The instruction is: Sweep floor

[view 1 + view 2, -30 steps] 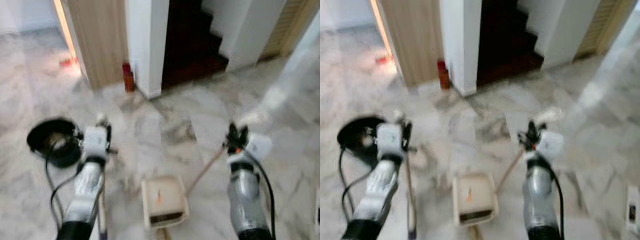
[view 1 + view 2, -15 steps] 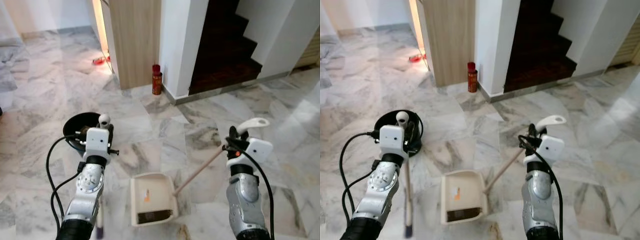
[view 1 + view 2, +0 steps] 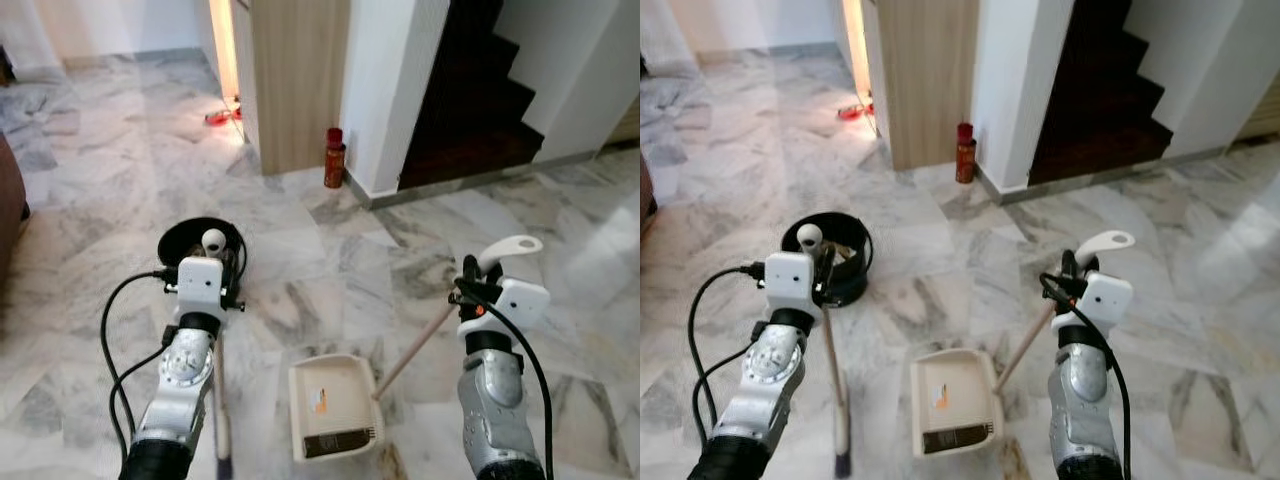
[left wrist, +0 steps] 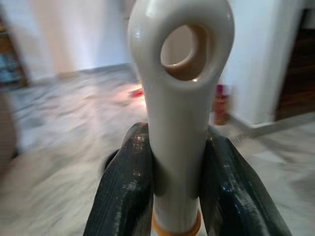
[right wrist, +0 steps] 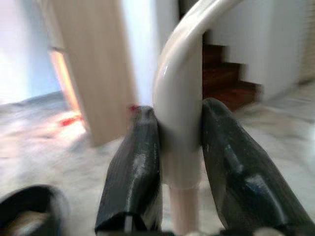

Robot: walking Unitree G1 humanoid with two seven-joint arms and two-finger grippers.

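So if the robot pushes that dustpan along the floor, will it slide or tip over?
The dustpan will probably slide easily once lowered: it hangs just above smooth, glossy marble. It looks like thin, light plastic, so it likely won't tip, though the long handle, held high by the right tool, might let it swivel.

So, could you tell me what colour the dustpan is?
Cream, clearest in the left eye view: dustpan.

Grey-veined marble floor (image 3: 90, 180) all around, glossy under the light. Ahead, a wood-panelled wall (image 3: 295, 80) beside a white pillar (image 3: 390, 90), a small red canister (image 3: 334, 158) at its foot. Dark stairs (image 3: 475, 110) climb on the right; warm light spills along the panel's left edge.
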